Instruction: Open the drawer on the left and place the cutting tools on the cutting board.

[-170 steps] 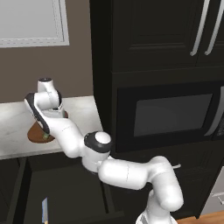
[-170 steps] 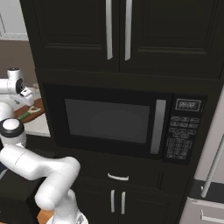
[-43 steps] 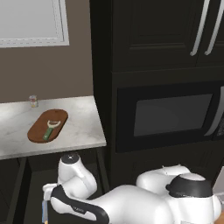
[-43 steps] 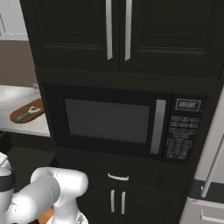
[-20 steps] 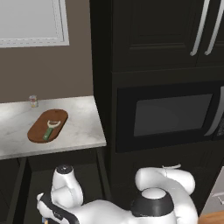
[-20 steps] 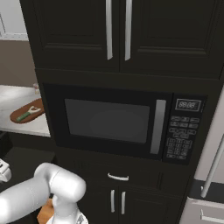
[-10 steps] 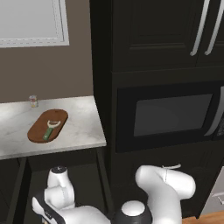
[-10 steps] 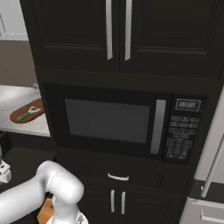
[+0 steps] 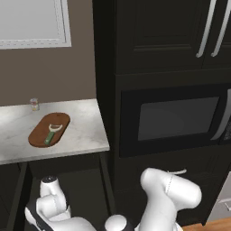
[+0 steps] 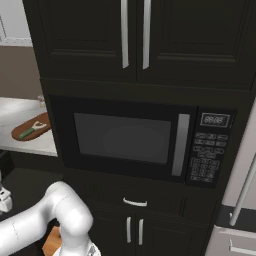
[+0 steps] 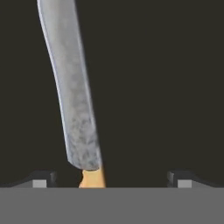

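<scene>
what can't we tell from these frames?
- Knife handle, hand view: cut off by the bottom edge, only the blade and a sliver of the handle show.
- Drawer, left base view: dark under the counter, its front blocked by the arm.
- Glass jar, left base view: too small to read contents.
- Peeler head on the cutting board: too small for detail.

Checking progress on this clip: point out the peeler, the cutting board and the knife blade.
peeler [image 9: 50, 134]: left base view, on its green handle.
cutting board [image 9: 38, 134]: left base view, bare wood left of the peeler.
knife blade [image 11: 72, 92]: hand view, mid-blade.
</scene>
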Motion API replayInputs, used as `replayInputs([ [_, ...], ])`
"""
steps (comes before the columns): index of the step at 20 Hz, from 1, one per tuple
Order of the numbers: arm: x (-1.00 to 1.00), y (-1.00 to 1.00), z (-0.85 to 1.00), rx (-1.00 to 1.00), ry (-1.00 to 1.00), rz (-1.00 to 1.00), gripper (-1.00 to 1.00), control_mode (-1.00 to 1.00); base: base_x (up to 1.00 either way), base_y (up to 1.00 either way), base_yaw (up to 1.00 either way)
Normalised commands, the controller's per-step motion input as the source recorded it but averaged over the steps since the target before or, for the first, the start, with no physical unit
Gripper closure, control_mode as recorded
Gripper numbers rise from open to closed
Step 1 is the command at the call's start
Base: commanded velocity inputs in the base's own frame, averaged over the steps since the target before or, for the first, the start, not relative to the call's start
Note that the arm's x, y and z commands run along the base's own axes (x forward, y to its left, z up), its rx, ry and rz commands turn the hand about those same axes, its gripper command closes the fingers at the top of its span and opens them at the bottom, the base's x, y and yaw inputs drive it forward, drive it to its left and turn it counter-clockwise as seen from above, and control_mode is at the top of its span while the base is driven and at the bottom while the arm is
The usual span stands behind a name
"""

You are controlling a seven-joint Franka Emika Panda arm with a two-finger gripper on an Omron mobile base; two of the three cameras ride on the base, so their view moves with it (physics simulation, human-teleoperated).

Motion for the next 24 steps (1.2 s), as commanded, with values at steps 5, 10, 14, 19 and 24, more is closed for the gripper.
replayInputs([
  [5,0.0,0.26,-0.43,-0.13,0.0,0.01,-1.0,-1.0,0.0,0.0,0.0],
  [10,0.0,0.26,-0.25,-0.04,0.0,0.0,-1.0,-1.0,0.0,0.0,0.0],
  [14,0.0,0.27,-0.51,-0.04,0.0,0.0,-1.0,-1.0,0.0,0.0,0.0],
  [19,-0.23,0.05,-0.96,-0.1,0.0,0.02,1.0,-1.0,0.0,0.0,0.0],
  [24,-0.48,-0.03,-0.91,-0.15,0.0,0.06,1.0,-1.0,0.0,0.0,0.0],
])
